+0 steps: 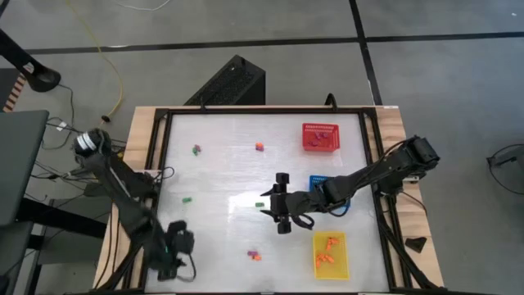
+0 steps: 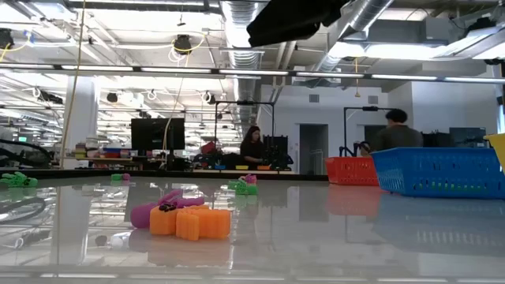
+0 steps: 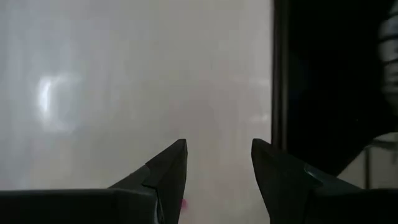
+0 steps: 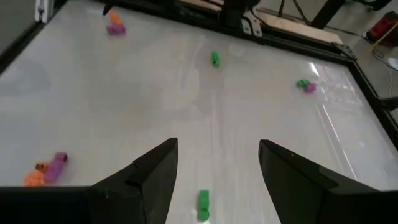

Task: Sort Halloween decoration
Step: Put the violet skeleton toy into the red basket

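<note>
Trinkets scattered across table (image 1: 221, 164), green trinket (image 4: 203, 205) just ahead between my spread right gripper (image 4: 217, 168) jaws, nothing grasped, orange-purple pair (image 4: 48, 170) off to one side, my left gripper (image 3: 217, 165) parted, empty, near table edge.

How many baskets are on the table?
3, all on the table's right side in the high view: the red basket farthest back, the blue basket in the middle, partly hidden under the right arm, and the yellow basket nearest the front.

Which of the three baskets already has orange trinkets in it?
The yellow basket, nearest the table's front edge, holds orange trinkets. No orange pieces show in the red basket or the blue basket, which the right arm partly covers.
</note>
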You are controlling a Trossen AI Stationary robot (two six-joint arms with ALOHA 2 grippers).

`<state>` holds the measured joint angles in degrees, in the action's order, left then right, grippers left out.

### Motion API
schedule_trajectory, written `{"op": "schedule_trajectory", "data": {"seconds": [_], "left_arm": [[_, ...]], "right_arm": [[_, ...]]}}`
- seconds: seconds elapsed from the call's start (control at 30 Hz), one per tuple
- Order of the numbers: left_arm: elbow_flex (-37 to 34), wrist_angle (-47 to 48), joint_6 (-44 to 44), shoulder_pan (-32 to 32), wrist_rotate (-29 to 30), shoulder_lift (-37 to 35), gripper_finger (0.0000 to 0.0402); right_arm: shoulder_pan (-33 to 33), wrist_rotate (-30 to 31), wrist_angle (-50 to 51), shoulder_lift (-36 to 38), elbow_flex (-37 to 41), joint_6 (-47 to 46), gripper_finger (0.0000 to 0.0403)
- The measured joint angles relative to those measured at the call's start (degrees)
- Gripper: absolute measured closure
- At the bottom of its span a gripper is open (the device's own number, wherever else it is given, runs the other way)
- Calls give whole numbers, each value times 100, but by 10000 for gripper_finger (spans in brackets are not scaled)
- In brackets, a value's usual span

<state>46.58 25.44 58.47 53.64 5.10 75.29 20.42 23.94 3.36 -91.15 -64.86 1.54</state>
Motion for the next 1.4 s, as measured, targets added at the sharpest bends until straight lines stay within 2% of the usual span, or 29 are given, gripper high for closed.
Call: {"op": "schedule_trajectory", "data": {"seconds": [0.13,0.23,0.33,0.43,0.67,0.9,1.0,1.2,1.4], "left_arm": [[879,1366,980,392,-405,1003,233],[1323,2122,1193,526,-801,1620,233],[1538,2274,1092,547,-1249,1988,233],[1577,2337,988,538,-1423,2083,233],[1579,3007,1111,536,-1315,2085,233],[1579,2874,249,536,-478,2085,233],[1562,2850,87,542,-479,2085,233],[1107,2185,43,657,-781,2099,233],[1011,2176,-186,704,-469,2103,233]], "right_arm": [[34,0,-227,0,0,-10,147],[111,0,-411,0,0,-18,147],[195,-1,-400,0,0,-16,147],[259,-2,-385,0,0,-13,147],[269,-2,-369,0,0,4,147],[279,-2,-366,0,0,2,147],[300,-2,-368,0,0,2,147],[322,-2,-368,0,0,0,147],[322,-2,-369,0,0,0,147]]}}
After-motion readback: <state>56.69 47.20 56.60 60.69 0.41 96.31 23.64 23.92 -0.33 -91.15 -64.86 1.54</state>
